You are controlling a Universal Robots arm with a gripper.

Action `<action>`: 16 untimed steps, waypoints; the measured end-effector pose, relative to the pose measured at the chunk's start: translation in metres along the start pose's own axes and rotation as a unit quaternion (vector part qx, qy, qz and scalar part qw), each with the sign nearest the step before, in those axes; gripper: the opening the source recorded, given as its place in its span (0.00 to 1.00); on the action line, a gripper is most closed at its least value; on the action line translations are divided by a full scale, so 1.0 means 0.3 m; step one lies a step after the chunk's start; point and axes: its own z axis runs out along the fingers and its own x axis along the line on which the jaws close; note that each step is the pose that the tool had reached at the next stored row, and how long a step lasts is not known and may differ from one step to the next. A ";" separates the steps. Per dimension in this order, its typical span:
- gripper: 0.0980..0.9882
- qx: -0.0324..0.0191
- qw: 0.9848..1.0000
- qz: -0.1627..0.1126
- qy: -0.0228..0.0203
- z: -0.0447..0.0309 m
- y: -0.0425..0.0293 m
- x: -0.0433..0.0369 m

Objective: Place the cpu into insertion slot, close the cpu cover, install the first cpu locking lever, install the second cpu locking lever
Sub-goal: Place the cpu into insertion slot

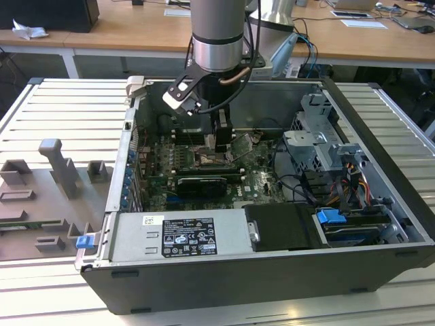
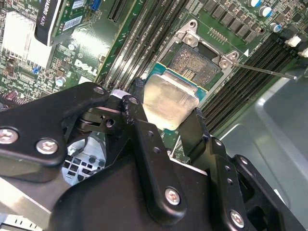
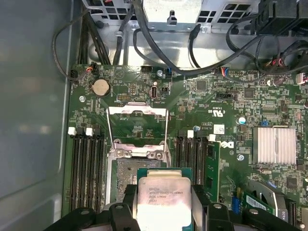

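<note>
End effector [image 1: 221, 139]: clenched on the cpu, its black fingers [image 2: 144, 125] pinching two opposite edges of the chip; it hangs low inside the open computer case, over the board.
Bench [image 1: 61, 102]: pale ribbed metal slats, carrying grey moulded fixture blocks [image 1: 58, 173] on the exterior view's left.
Computer case [image 1: 272, 285]: dark sheet-metal box lying open, with green circuit board in its floor.
Memory slots [image 3: 86, 168]: long, narrow black channels with white end clips, flanking the socket.
Cpu cover [image 3: 137, 110]: thin silvery frame with a large square window, swung up and back on its hinge, well off the socket.
Insertion slot [image 3: 129, 171]: square, metal-rimmed, with a dull speckled pin field; bare, nothing seated in it.
Cpu [image 3: 162, 202]: flat square with a brushed silver-grey lid on a green substrate, held just beside the socket and overlapping its near edge, apparently above it rather than in it.
Locking lever [image 2: 269, 72]: thin bright wire rod, swung clear to one side of the socket.
Drive cage [image 1: 326, 146]: perforated grey metal on the exterior view's right, with bundled cables.
Step in hand: placing the chip, by my reading; cover and levers untouched.
What it calls for: the chip level, squared to the rim and centred over the pins, then set down gently, since the pin field looks fine and easily bent.
</note>
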 end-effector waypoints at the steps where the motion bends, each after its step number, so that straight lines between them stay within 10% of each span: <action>1: 0.49 0.000 1.000 0.000 0.000 0.001 0.000 0.000; 16: 0.49 0.000 1.000 0.000 0.000 0.078 -0.018 0.042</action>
